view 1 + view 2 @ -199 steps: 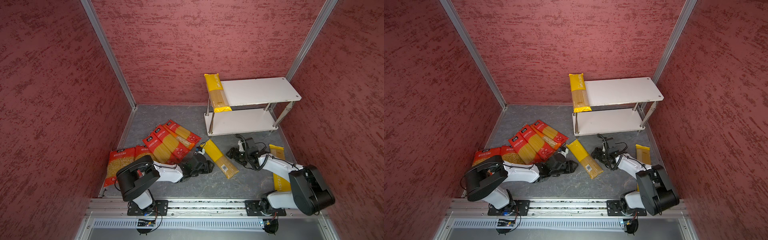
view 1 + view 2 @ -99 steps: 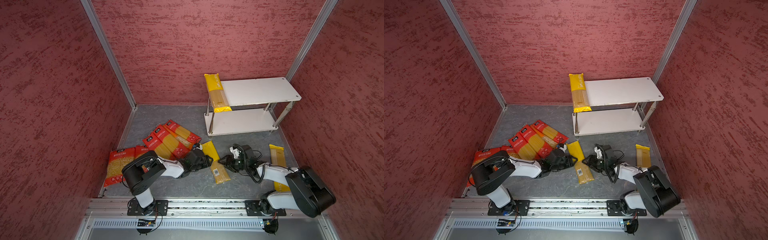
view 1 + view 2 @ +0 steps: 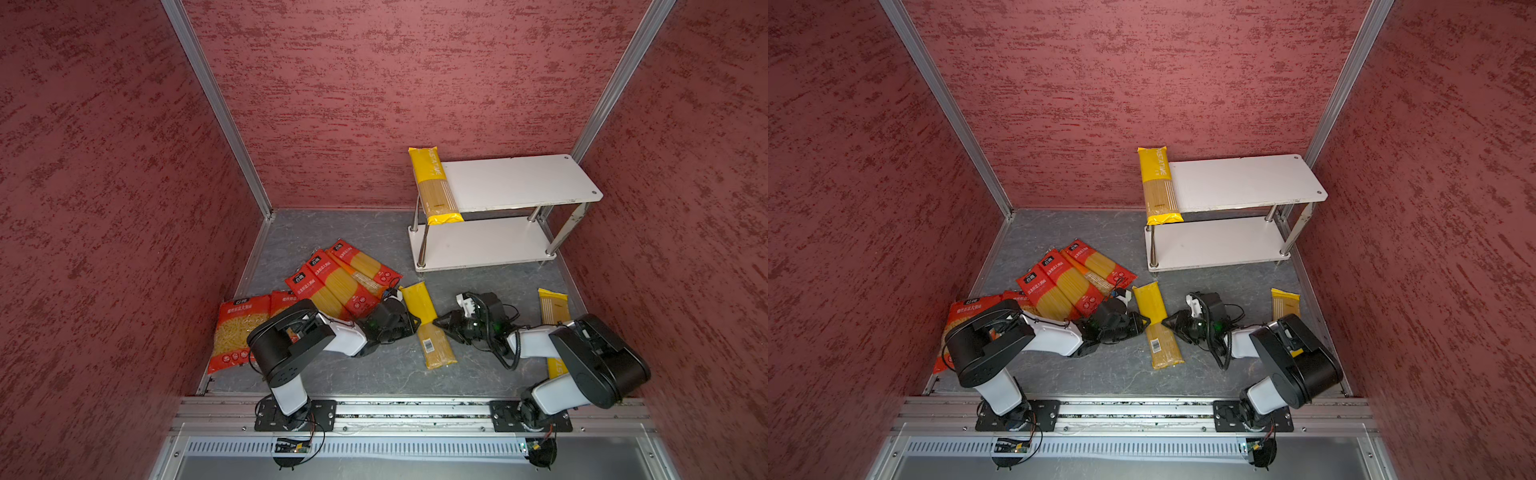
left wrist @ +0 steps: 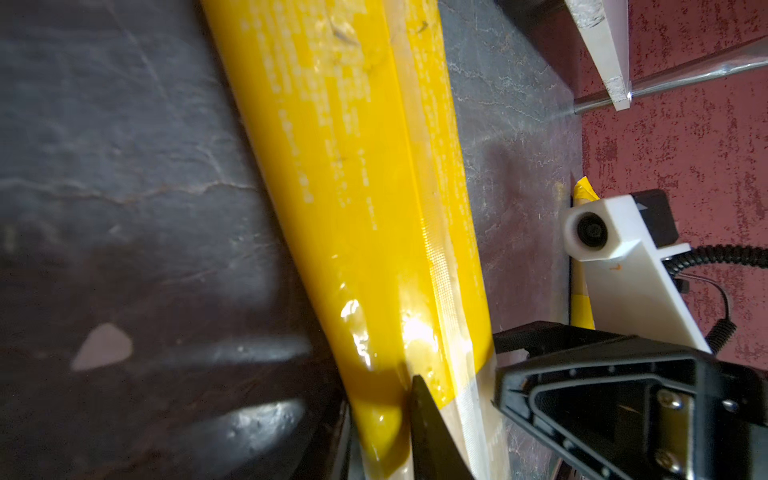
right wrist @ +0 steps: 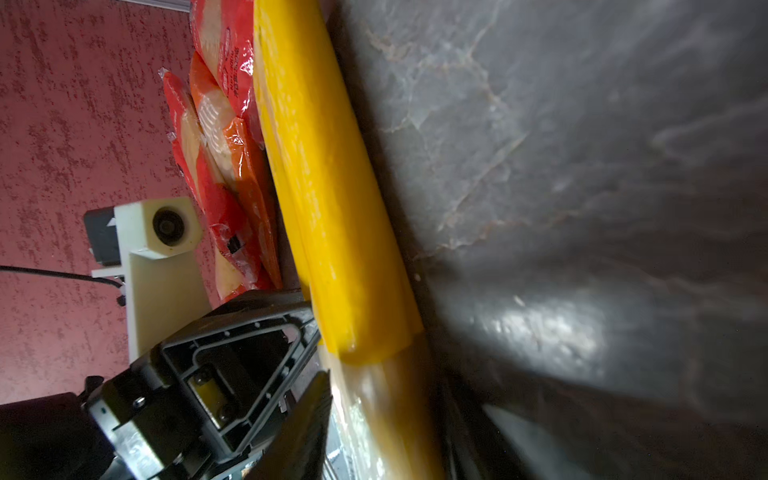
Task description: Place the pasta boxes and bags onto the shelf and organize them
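Observation:
A long yellow spaghetti pack (image 3: pixel 428 328) lies on the grey floor between my two grippers. My left gripper (image 3: pixel 417 322) comes in from its left, jaws shut on the pack; one fingertip (image 4: pixel 419 399) dents the film. My right gripper (image 3: pixel 435 322) meets it from the right, and the pack (image 5: pixel 340 232) runs between its jaws; blur hides whether they press it. A second yellow pack (image 3: pixel 434 187) lies across the left end of the shelf (image 3: pixel 519 183). A third (image 3: pixel 552 305) lies partly under my right arm. Three red spaghetti packs (image 3: pixel 332 286) fan out at the left.
Wide red short-pasta packs (image 3: pixel 239 332) lie by the left wall, partly under my left arm. The shelf's lower board (image 3: pixel 478 243) is bare. Red walls close in on three sides, and an aluminium rail (image 3: pixel 395 409) carries both arm bases at the front.
The yellow pack on the floor has swung from a diagonal to nearly lengthwise. Both grippers have moved in on it from either side and narrowed their jaws.

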Controlling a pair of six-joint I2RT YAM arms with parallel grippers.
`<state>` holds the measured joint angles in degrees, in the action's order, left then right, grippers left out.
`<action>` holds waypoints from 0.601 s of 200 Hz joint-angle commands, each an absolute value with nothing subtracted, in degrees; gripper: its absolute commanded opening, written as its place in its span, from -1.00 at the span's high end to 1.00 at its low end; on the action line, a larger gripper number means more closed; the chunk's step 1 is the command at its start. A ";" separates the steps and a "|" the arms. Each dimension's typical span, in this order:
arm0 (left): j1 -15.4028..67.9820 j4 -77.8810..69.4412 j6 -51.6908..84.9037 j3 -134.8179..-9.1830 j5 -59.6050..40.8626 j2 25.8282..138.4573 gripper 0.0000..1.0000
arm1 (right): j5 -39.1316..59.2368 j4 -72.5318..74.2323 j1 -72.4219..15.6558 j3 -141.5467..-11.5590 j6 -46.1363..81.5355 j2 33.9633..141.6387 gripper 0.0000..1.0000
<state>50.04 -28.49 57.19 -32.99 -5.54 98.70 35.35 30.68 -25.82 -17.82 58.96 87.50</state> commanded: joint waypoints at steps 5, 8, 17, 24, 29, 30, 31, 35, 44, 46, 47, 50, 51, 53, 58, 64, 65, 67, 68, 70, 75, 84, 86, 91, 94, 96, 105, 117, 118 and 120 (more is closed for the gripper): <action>49.96 -29.49 56.51 -32.22 -7.82 99.07 0.51 | 34.64 36.25 -28.68 -18.37 61.13 90.11 0.40; 49.98 -29.47 56.63 -32.25 -7.98 99.06 0.52 | 34.60 36.30 -28.73 -18.37 61.17 90.08 0.43; 50.00 -29.78 56.69 -32.24 -8.08 98.75 0.52 | 33.93 35.71 -28.79 -18.21 61.37 89.50 0.54; 50.14 -29.75 56.69 -32.34 -8.01 98.41 0.51 | 32.87 34.66 -28.77 -18.22 61.01 88.50 0.60; 50.30 -29.40 56.62 -32.55 -7.88 98.15 0.51 | 31.99 33.03 -28.78 -18.37 60.60 87.58 0.64; 50.33 -29.34 56.61 -32.62 -7.81 98.07 0.51 | 31.81 32.69 -28.80 -18.41 60.44 87.47 0.65; 50.39 -29.21 56.52 -32.66 -7.77 98.04 0.51 | 31.68 32.30 -28.77 -18.43 60.37 87.24 0.65; 50.59 -28.79 56.29 -33.02 -7.53 97.81 0.51 | 30.97 30.82 -28.80 -18.60 59.89 86.31 0.67; 51.18 -27.91 55.81 -33.67 -6.91 97.36 0.48 | 29.26 26.50 -28.82 -19.34 58.49 84.02 0.73; 51.33 -27.87 55.68 -33.80 -6.87 97.27 0.48 | 28.91 25.30 -28.80 -19.62 58.13 83.69 0.74; 51.37 -27.87 55.66 -33.90 -6.82 97.24 0.47 | 28.70 24.65 -28.82 -19.79 57.94 83.64 0.74; 51.63 -27.86 55.46 -34.09 -6.71 97.14 0.45 | 28.02 22.66 -28.83 -20.18 57.32 82.54 0.75; 51.66 -27.86 55.42 -34.09 -6.69 97.13 0.45 | 27.77 21.96 -28.78 -20.33 57.09 81.83 0.76; 51.85 -26.41 55.32 -34.25 -6.62 97.06 0.44 | 27.22 20.50 -28.82 -20.66 56.72 80.93 0.77; 52.07 -25.62 55.30 -34.44 -6.47 96.88 0.39 | 25.93 16.77 -28.75 -21.51 55.57 79.34 0.79; 52.36 -25.52 55.46 -34.62 -6.40 96.77 0.32 | 24.30 12.29 -28.79 -22.59 54.08 77.46 0.82; 52.37 -25.55 55.50 -34.58 -6.41 96.77 0.30 | 24.06 11.51 -28.81 -22.76 53.85 77.14 0.82; 52.42 -25.57 55.54 -34.51 -6.41 96.70 0.27 | 23.44 9.93 -28.78 -23.12 53.34 76.55 0.83; 52.40 -25.57 55.59 -34.52 -6.42 96.69 0.25 | 23.15 9.10 -28.80 -23.34 53.21 76.29 0.83; 52.48 -25.62 55.67 -34.47 -6.46 96.64 0.23 | 22.53 7.42 -28.82 -23.79 52.72 75.72 0.84; 52.48 -25.66 55.87 -34.32 -6.43 96.45 0.19 | 20.80 3.42 -28.77 -24.82 51.39 74.28 0.85; 52.47 -25.76 55.98 -33.97 -6.25 95.89 0.15 | 18.12 -4.11 -28.78 -26.75 49.21 71.86 0.87; 52.40 -25.69 55.99 -33.87 -6.18 95.73 0.14 | 17.58 -5.71 -28.77 -27.21 48.64 71.36 0.88; 52.38 -25.59 56.00 -33.71 -6.00 95.32 0.13 | 16.09 -9.48 -28.80 -28.33 47.27 70.05 0.89; 52.28 -25.40 55.85 -33.62 -5.81 94.94 0.12 | 15.15 -11.83 -28.82 -28.97 46.57 69.17 0.89; 52.29 -25.29 55.78 -33.63 -5.74 94.75 0.12 | 14.53 -13.33 -28.78 -29.33 46.10 68.64 0.89; 52.16 -24.53 55.34 -33.50 -5.42 93.63 0.11 | 11.35 -20.48 -28.82 -31.36 44.40 66.21 0.90; 51.84 -23.50 54.34 -33.62 -5.19 92.35 0.09 | 4.49 -31.47 -28.80 -34.73 42.65 64.36 0.92; 51.85 -23.40 54.28 -33.64 -5.15 92.28 0.09 | 3.83 -32.39 -28.77 -35.12 42.55 64.31 0.92; 51.74 -23.21 54.11 -33.66 -5.11 92.04 0.09 | 2.49 -34.25 -28.75 -35.85 42.28 64.15 0.92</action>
